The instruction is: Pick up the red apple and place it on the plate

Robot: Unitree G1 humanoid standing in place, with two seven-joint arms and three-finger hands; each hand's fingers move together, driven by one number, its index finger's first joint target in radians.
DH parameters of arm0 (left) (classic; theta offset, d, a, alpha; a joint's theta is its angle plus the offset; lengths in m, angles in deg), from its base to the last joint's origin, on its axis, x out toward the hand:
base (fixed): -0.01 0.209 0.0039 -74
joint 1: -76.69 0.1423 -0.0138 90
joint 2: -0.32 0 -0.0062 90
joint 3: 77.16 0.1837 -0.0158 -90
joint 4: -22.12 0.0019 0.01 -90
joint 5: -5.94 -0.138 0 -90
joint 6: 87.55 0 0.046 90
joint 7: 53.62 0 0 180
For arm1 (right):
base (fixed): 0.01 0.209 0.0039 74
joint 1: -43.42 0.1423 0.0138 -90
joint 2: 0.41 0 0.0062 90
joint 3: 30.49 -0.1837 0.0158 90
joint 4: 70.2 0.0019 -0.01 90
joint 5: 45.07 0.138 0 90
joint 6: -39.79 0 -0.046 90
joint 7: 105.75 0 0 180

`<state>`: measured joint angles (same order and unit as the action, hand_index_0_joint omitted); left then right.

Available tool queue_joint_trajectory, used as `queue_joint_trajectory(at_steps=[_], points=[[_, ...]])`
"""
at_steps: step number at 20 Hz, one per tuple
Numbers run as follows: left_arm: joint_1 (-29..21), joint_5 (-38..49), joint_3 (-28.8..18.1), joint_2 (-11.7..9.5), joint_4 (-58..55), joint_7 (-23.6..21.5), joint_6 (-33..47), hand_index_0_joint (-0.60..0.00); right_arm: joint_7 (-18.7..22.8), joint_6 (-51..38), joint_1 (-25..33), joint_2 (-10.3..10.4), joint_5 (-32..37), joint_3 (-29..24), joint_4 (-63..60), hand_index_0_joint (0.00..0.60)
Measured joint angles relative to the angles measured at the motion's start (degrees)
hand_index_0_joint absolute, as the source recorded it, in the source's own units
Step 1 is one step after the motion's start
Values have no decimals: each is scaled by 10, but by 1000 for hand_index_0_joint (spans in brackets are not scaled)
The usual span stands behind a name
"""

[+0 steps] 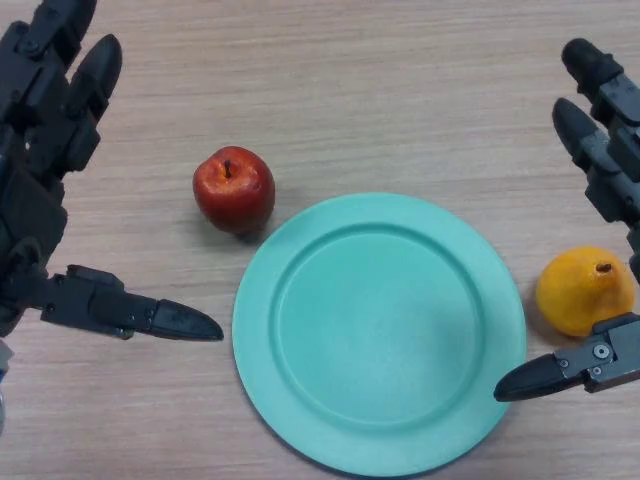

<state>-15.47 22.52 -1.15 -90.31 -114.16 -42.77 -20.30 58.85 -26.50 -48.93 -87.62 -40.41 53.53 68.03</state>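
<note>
The red apple (234, 189) sits upright on the wooden counter (400, 100), just beside the top left edge of the green plate (290, 390). Nothing touches the apple. The left hand (40, 200) waits near it with fingers spread wide, holding nothing. The right hand (610, 180) is spread wide too, around a yellow fruit (580, 290) beside the plate.

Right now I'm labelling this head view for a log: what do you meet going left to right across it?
Left hand → red apple → green plate → yellow fruit → right hand.
</note>
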Motion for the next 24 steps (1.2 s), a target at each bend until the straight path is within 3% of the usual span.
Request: queue_joint_trajectory(at_steps=[6, 10, 12, 13, 15, 20, 24], points=[[5, 0, 0, 1, -9, 0, -11, 0, -3, 0, 3, 0, 0, 0, 0, 0], [-15, 0, 0, -2, 47, -6, -9, 0, -3, 0, 4, 0, 0, 0, 6, 0], [-50, -6, 1, -8, 121, -14, 3, 0, -3, 0, 5, 0, 0, -1, 27, 0], [-68, -9, 5, -21, 161, -20, 7, 0, -4, 0, 2, 0, 1, -3, 29, 0], [-105, -67, 29, -29, 245, -20, 58, 0, -5, 0, -8, 0, 0, -11, 28, 0], [-200, -189, 108, -25, 502, -27, 206, 0, -5, -7, -32, 6, 2, -30, 32, 0], [-262, -252, 119, -8, 663, -68, 291, 0, -2, -40, -42, 11, 20, -76, 25, 0]])
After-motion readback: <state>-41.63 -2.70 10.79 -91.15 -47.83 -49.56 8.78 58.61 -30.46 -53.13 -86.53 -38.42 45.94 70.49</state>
